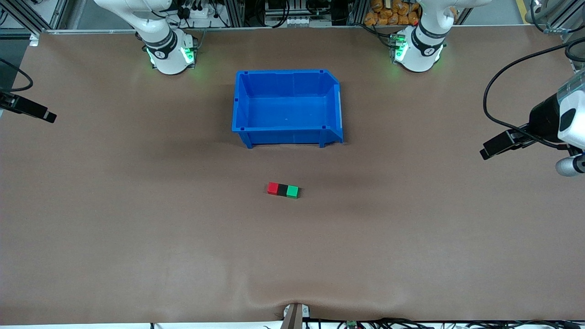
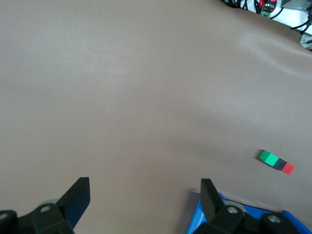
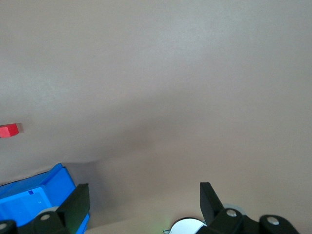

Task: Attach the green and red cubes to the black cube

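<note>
Sitting joined, one red cube [image 1: 273,188], one black cube [image 1: 282,189], one green cube [image 1: 292,191]

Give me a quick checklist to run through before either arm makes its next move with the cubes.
1. Red cube against the black cube: ok, touching in the front view.
2. Green cube against the black cube's other face: ok, the three form one row.
3. Row lies on the table, nearer the front camera than the blue bin and apart from it: ok.
4. Left gripper free: ok, fingers open, holding nothing, over the left arm's end of the table.
5. Right gripper free: ok, fingers open, holding nothing, over the right arm's end.
6. Cubes actually locked together: cannot tell.
</note>
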Controlling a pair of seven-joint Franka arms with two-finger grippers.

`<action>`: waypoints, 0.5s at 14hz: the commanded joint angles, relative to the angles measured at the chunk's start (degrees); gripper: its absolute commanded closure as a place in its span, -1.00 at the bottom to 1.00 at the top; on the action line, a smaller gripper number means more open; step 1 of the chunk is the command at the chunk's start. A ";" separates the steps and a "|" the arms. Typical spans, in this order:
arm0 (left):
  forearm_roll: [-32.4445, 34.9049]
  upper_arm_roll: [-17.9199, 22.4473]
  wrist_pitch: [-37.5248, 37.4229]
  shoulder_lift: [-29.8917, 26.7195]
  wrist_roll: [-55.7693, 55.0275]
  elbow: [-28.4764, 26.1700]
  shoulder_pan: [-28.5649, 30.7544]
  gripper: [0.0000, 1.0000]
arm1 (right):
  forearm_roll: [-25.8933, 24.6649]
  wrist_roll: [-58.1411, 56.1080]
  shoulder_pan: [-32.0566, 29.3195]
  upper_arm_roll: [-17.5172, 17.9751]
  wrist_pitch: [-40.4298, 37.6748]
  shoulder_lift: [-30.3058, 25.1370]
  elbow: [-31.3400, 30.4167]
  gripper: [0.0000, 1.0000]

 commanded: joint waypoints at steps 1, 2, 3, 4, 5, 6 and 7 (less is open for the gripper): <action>0.41 -0.62 -0.03 -3.23 1.41 -3.86 0.62 -1.00 | -0.36 0.92 0.33 -0.04 -0.17 0.08 0.75 -1.00; 0.41 -0.62 -0.03 -3.76 1.49 -4.47 0.62 -1.00 | -0.28 0.92 0.24 -0.04 -0.17 0.17 0.67 -1.00; 0.33 -0.62 0.05 -4.11 2.54 -4.82 0.62 -1.00 | -0.36 0.92 0.24 -0.04 -0.08 0.08 0.75 -1.00; 0.33 -0.62 0.05 -4.72 3.59 -5.26 0.53 -1.00 | -0.36 0.92 -0.11 -0.04 0.00 0.08 0.75 -1.00; 0.33 -0.62 0.23 -5.43 3.69 -6.22 0.62 -1.00 | -0.36 0.92 -0.11 -0.04 0.09 0.08 0.75 -1.00; 0.33 -0.53 0.23 -5.69 3.78 -6.76 0.36 -1.00 | -0.28 0.92 -0.20 -0.04 0.09 0.08 0.75 -1.00; 0.33 -0.27 0.23 -6.13 3.78 -6.94 0.10 -1.00 | -0.27 0.92 -0.20 -0.04 0.09 0.08 0.75 -1.00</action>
